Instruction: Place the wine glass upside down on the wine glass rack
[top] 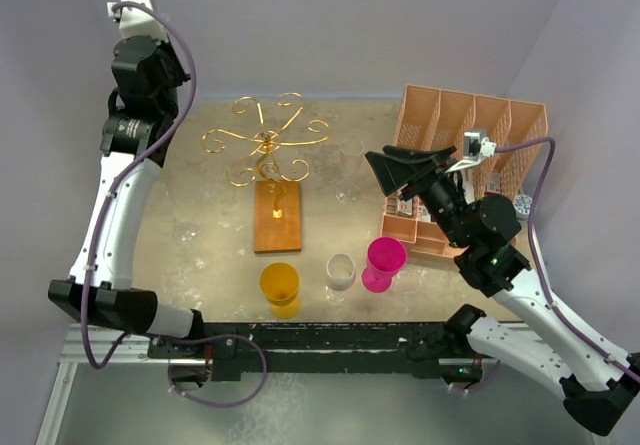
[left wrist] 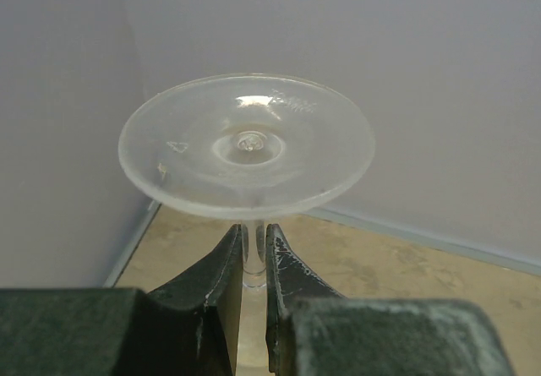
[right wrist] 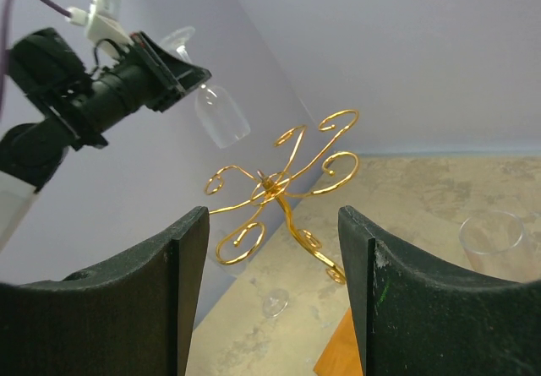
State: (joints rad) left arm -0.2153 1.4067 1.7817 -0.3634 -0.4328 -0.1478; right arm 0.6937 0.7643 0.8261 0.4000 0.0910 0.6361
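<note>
My left gripper [left wrist: 254,234] is shut on the thin stem of a clear wine glass [left wrist: 247,144], whose round foot fills the left wrist view. In the right wrist view the left gripper [right wrist: 180,72] holds that wine glass [right wrist: 221,114] high near the left wall. Its bowl hangs downward and tilted, above and to the left of the rack. The gold wire wine glass rack [top: 268,145] stands on its brown wooden base [top: 277,217] mid-table, with nothing on its curled arms [right wrist: 283,177]. My right gripper [top: 385,165] is open, off the table to the rack's right, and its fingers [right wrist: 190,249] frame the rack.
A salmon-pink slotted organizer [top: 470,130] sits at the back right. A yellow cup [top: 280,287], a clear glass [top: 341,272] and a pink goblet [top: 383,263] line the near edge. Another clear glass [top: 349,180] stands right of the rack, and one [top: 185,233] lies on the left.
</note>
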